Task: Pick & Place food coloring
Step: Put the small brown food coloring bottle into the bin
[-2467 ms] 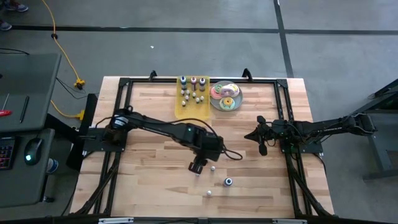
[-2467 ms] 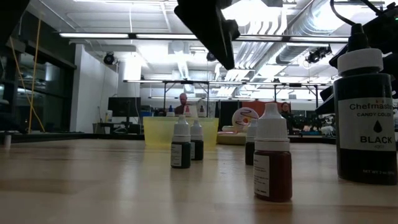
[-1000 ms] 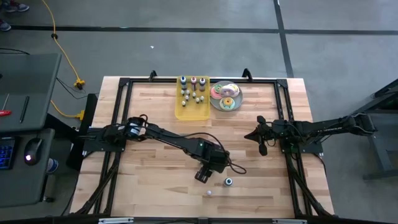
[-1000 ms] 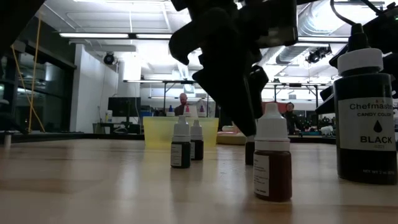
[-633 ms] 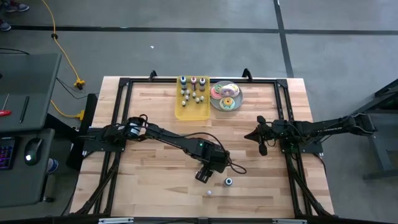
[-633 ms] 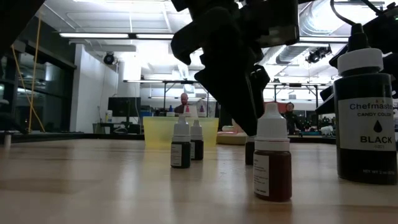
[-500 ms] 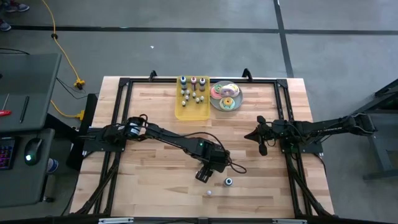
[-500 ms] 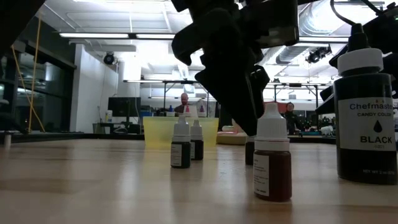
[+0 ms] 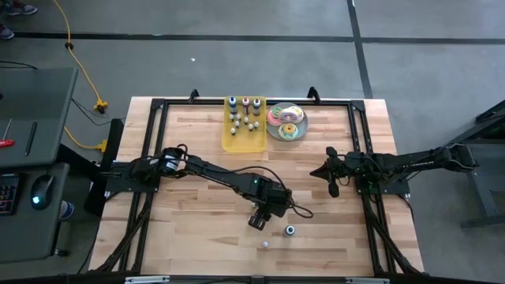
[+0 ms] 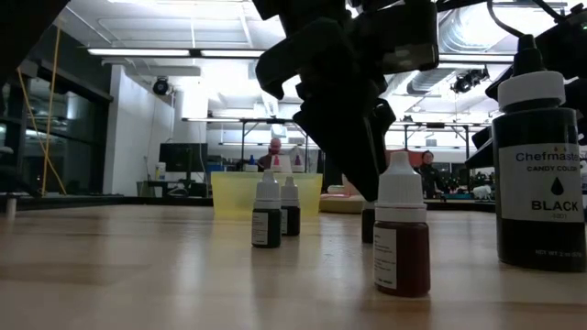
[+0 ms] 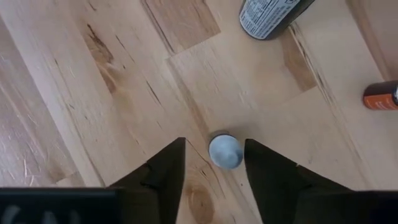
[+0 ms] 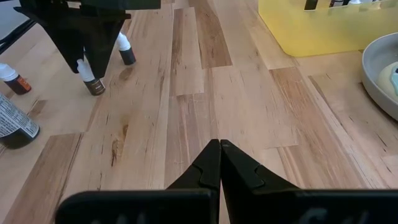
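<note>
Left gripper (image 11: 214, 163) straddles a small bottle (image 11: 224, 151) well in front of the tray (image 9: 243, 136) — fingers open; right gripper (image 12: 219, 148) beside — fingers closed.

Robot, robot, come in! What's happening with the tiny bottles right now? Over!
Left gripper down around a small bottle, jaws not yet touching. Right gripper shut, waiting aside. Big black bottle close by.

Yellow tray (image 9: 243, 136), white-capped dark bottles (image 10: 267, 213), pale striped wooden table (image 9: 197, 237).
</note>
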